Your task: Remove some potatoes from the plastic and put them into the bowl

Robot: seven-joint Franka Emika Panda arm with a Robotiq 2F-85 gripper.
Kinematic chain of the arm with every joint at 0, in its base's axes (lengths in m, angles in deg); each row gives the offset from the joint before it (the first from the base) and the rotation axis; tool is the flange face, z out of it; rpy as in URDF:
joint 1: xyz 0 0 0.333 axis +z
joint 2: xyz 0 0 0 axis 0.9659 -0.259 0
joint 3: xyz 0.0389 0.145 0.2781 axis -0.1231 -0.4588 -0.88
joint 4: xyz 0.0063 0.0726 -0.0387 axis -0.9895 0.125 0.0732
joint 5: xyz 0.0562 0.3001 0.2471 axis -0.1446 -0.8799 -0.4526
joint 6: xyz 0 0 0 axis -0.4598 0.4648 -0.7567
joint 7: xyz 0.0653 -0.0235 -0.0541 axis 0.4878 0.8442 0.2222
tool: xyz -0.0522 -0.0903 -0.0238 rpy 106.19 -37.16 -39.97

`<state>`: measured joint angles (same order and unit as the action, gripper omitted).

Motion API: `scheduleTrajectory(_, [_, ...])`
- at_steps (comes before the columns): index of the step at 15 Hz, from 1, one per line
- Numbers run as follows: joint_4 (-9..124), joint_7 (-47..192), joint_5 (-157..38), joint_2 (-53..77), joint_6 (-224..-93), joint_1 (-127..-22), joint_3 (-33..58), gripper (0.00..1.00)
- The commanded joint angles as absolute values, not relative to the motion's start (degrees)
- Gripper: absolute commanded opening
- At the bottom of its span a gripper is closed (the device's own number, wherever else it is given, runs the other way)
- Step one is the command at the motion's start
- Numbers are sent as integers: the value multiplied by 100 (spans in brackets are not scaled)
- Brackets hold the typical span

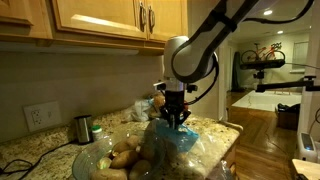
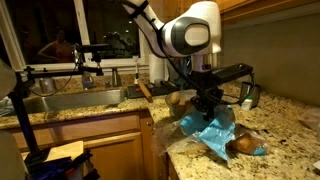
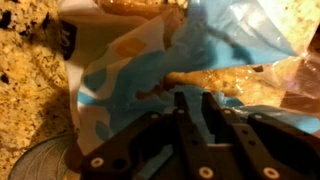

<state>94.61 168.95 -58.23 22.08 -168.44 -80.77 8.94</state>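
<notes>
Wrist view: looks straight down past the gripper (image 3: 195, 100) onto the plastic (image 3: 225, 40), potatoes (image 3: 225, 82) still inside. In an exterior view, shows several already in the bowl (image 1: 88, 160) just beside it; judged partway done. Reaches vertically down, jaws nearly together; cannot tell whether gripping anything.

The arm (image 2: 190, 35) is white, built of rounded, bulbous segments with dark bands at the joints. Below its last white link sits a black gripper (image 3: 196, 100). Behind the two narrow dark fingers (image 3: 183, 112), black linkage bars (image 3: 130, 150) carry pale round pins (image 3: 98, 161).
</notes>
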Motion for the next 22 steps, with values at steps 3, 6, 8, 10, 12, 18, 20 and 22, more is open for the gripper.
scheduleTrajectory(3, [9760,16804,-5291,2248,-16779,-8111,1149,53])
scheduleTrajectory(6, [9732,16942,-5316,2099,-16920,-8161,1200,70])
scheduleTrajectory(8, [9651,17010,-5419,1963,-16913,-8171,1184,63])
scheduleTrajectory(10, [9611,17059,-5425,1851,-16982,-8156,1140,58])
scheduleTrajectory(12, [9533,17079,-5410,1740,-17039,-8149,1105,56])
scheduleTrajectory(18, [9345,17116,-5441,1572,-17096,-8164,995,46])
scheduleTrajectory(20, [9296,17120,-5450,1509,-17094,-8185,990,48])
scheduleTrajectory(22, [9281,17132,-5463,1466,-17120,-8196,984,54])
